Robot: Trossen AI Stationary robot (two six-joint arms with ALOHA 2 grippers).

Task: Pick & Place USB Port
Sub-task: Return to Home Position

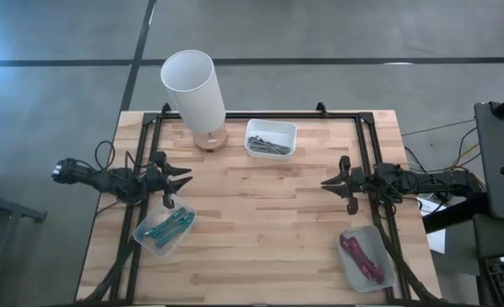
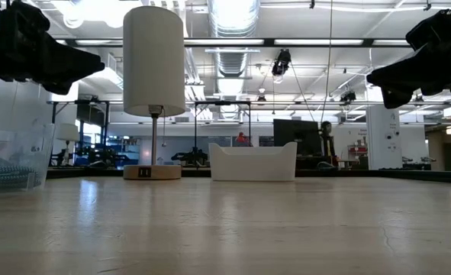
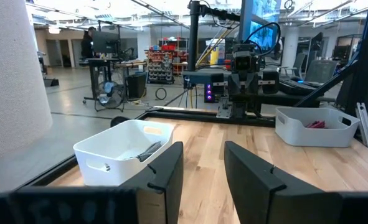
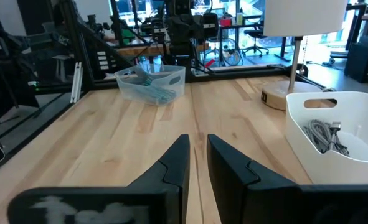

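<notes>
The worktop [image 1: 260,230] is pale butcher-block wood inside a black frame, standing on a grey concrete floor crossed by dark lines. Beyond it lies an open workshop hall with ceiling ducts, strip lights, desks and monitors.

The left gripper [image 1: 184,179] hangs above the worktop with its fingers [image 3: 169,169] released, a clear gap between them and nothing in it. Just beside these fingers, on the worktop, sits a clear bin [image 1: 147,241] of teal cables [image 1: 170,227]. Ahead of them and to one side stand a white bin [image 1: 270,126] holding grey cables [image 1: 269,145] and a table lamp [image 1: 192,85] with a white cylinder shade on a wooden foot.

The right gripper [image 1: 328,182] faces the left one from well across the boards. Its fingers [image 4: 176,163] are barely parted, a thin slit between them, gripping nothing and touching nothing. The pink black charger cables [image 1: 360,254] lie in the grey bin [image 1: 344,241], which rests on the worktop beside the right arm, behind those fingertips and clear of them.
</notes>
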